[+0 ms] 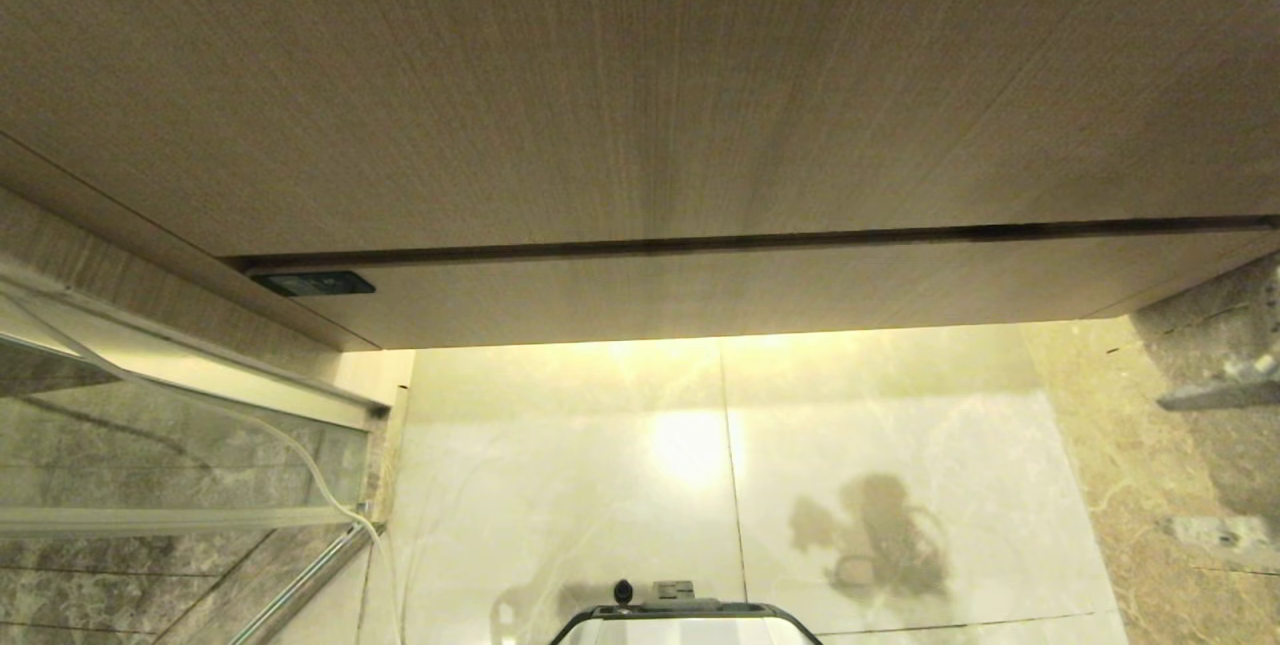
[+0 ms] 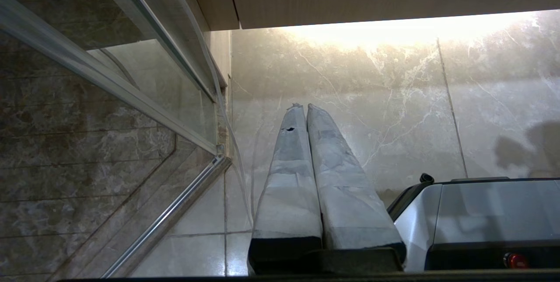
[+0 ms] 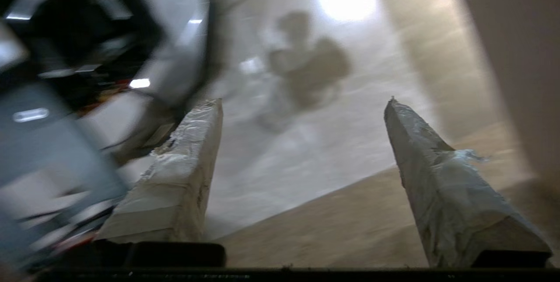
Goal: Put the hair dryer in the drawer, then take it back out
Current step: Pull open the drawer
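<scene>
Your head view shows the drawer (image 1: 760,290) pushed in flush beneath the taller wood-grain panel (image 1: 620,75), its small black label (image 1: 314,283) at the front corner on your left. The hair dryer shows in none of your views, so you can't tell where it is. Your right pincer (image 3: 302,102) hangs over the marble floor (image 3: 306,155) beside a wood-grain edge, fingers spread wide with nothing between them. Your left pincer (image 2: 303,107) points at the floor near the glass shower door (image 2: 131,81), its two fingers pressed together on nothing
</scene>
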